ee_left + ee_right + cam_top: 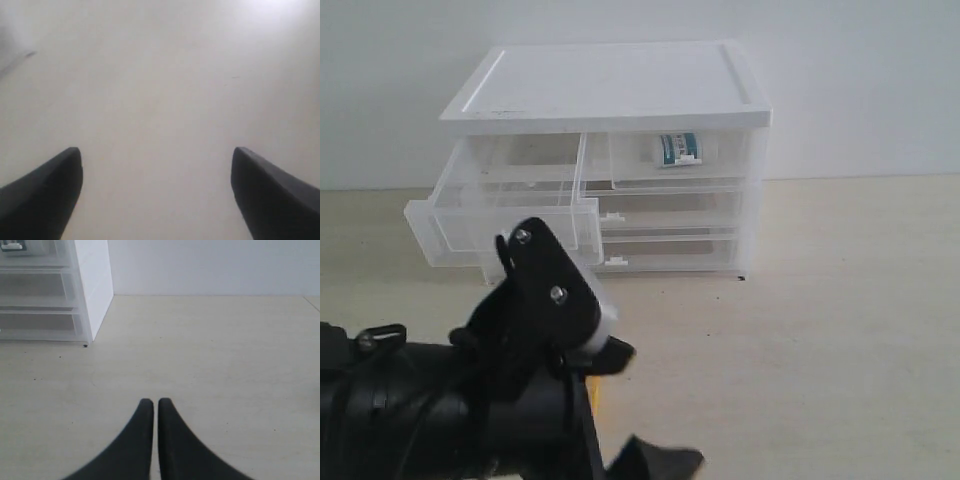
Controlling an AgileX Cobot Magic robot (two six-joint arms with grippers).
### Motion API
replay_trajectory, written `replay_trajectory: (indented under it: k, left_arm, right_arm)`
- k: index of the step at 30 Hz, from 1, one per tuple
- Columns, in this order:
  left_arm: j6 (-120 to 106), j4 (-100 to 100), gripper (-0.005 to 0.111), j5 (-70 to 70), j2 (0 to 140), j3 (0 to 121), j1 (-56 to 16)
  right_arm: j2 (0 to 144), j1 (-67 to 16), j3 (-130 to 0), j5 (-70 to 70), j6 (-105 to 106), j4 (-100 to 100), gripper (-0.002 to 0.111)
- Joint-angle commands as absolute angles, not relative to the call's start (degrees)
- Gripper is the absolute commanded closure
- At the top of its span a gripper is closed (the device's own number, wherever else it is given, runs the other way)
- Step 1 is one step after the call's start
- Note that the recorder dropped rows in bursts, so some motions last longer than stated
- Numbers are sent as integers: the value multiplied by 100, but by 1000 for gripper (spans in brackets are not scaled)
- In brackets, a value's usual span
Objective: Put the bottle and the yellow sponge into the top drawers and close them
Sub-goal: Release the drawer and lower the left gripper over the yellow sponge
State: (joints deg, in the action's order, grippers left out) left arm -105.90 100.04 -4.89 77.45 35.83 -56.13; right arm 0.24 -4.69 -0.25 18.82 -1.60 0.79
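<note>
The bottle [677, 150] lies inside the top right drawer [630, 165], which is pushed in; its label [12, 245] also shows in the right wrist view. Beside it, the top left drawer [500, 228] is pulled out with nothing visible in it. A thin sliver of the yellow sponge [602, 396] peeks out beside my left arm; the rest is hidden. In front of the cabinet my left gripper [645, 410] [157, 150] is open, with only bare table between its fingers. My right gripper [155, 401] is shut on nothing, well above the table to the right of the cabinet.
The white-topped cabinet [610, 85] stands against the back wall, with two full-width drawers [670, 215] shut below the top ones. Its side wall [95, 285] is well away from the right gripper. Pale table [840, 330] stretches to the right.
</note>
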Motion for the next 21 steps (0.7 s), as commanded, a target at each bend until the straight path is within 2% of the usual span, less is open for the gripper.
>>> replay_trajectory:
  k: [1, 3, 5, 6, 7, 8, 10, 12, 16, 21]
  left_arm:
    - [-11199, 9665, 31, -2391, 7699, 3571, -5667]
    - [-10972, 9522, 35, -2769, 7699, 3571, -5667]
    - [-10283, 9295, 45, -2793, 7699, 3571, -5654]
    - [-9648, 8794, 61, -2782, 7699, 3571, -5654]
    - [-9387, 8533, 67, -2793, 7699, 3583, -5654]
    - [-8616, 7816, 81, -2842, 7699, 3640, -5654]
    - [-7381, 6568, 97, -3123, 7710, 3829, -5654]
    - [-6138, 5438, 102, -3477, 7731, 4070, -5654]
    - [-3491, 3260, 102, -4942, 7904, 4727, -5654]
    - [-1133, 1448, 102, -4262, 7931, 4765, -5654]
  right_arm:
    - [0, -444, 0, 1844, -137, 66, 107]
    - [0, -444, 0, 1844, -137, 66, 107]
    - [0, -444, 0, 1844, -137, 66, 107]
    - [0, -444, 0, 1844, -137, 66, 107]
    - [0, -444, 0, 1844, -137, 66, 107]
    - [0, -444, 0, 1844, -137, 66, 107]
    - [0, -444, 0, 1844, -137, 66, 107]
    - [0, -444, 0, 1844, -137, 66, 107]
    - [0, -444, 0, 1844, -137, 66, 107]
    - [0, -444, 0, 1844, -137, 66, 107]
